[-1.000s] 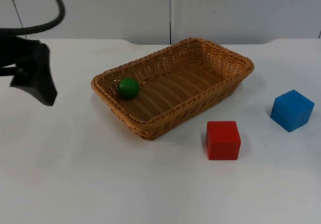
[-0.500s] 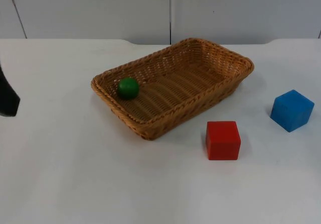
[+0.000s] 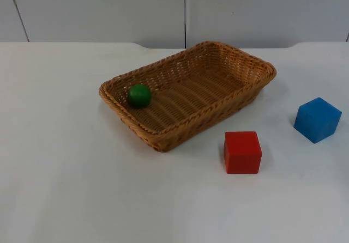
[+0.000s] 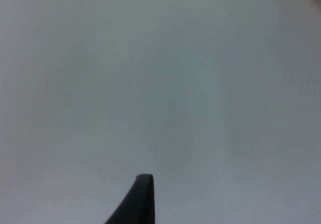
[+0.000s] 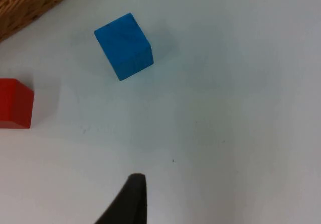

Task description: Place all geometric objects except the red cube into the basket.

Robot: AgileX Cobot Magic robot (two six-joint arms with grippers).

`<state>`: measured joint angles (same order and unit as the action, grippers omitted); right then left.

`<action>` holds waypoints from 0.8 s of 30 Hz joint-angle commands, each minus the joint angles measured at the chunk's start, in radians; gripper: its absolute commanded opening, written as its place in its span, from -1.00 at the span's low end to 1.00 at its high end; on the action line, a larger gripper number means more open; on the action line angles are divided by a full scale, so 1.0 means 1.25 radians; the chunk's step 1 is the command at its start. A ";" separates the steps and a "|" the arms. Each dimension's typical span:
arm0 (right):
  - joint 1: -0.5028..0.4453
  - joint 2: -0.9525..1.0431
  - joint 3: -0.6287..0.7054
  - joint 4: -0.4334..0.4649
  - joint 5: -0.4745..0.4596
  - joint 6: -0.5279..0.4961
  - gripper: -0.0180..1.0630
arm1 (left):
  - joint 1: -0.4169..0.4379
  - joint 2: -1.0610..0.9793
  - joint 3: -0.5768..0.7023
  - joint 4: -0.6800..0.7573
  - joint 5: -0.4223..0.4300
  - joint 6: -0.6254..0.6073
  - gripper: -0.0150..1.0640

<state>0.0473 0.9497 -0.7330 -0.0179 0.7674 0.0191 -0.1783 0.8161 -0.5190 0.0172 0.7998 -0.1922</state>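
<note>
A green ball [image 3: 139, 95] lies inside the wicker basket [image 3: 218, 111], near its left end. The blue cube [image 3: 317, 119] stands on the table right of the basket, also seen as the blue cube [image 5: 123, 45] from the right wrist. The red cube [image 3: 242, 152] sits in front of the basket's right half; an edge of this red cube [image 5: 14, 103] is seen from the right wrist too. My right gripper [image 5: 131, 199] hangs above bare table, short of the blue cube and apart from it. My left gripper [image 4: 140, 199] is over plain white table with nothing near it.
A corner of the basket [image 5: 27, 3] lies beyond the blue cube in the right wrist view. The grey partition wall [image 3: 185, 11] closes the table's far side. White table [image 3: 82, 188] spreads to the left and front of the basket.
The left arm has pulled back leftward and left the top view. The ball, basket and both cubes have not moved.
</note>
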 commanded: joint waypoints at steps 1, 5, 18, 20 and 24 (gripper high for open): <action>-0.003 0.003 -0.003 0.004 0.000 -0.015 0.98 | 0.003 -0.006 0.005 -0.001 -0.002 0.006 0.98; -0.003 0.025 -0.003 0.022 0.000 -0.045 0.98 | 0.003 -0.006 0.005 -0.049 -0.002 0.078 0.98; -0.002 0.131 -0.003 0.129 0.008 -0.229 0.98 | 0.003 -0.006 0.005 -0.046 0.018 0.111 0.98; -0.002 0.185 -0.003 0.125 -0.012 -0.234 0.98 | 0.003 -0.006 0.005 -0.044 0.014 0.111 0.98; -0.002 0.268 -0.033 0.129 -0.054 -0.246 0.98 | 0.003 -0.006 0.005 -0.044 0.006 0.111 0.98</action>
<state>0.0473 1.2543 -0.7575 0.1354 0.7272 -0.2724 -0.1783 0.8152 -0.5187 -0.0326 0.8218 -0.0560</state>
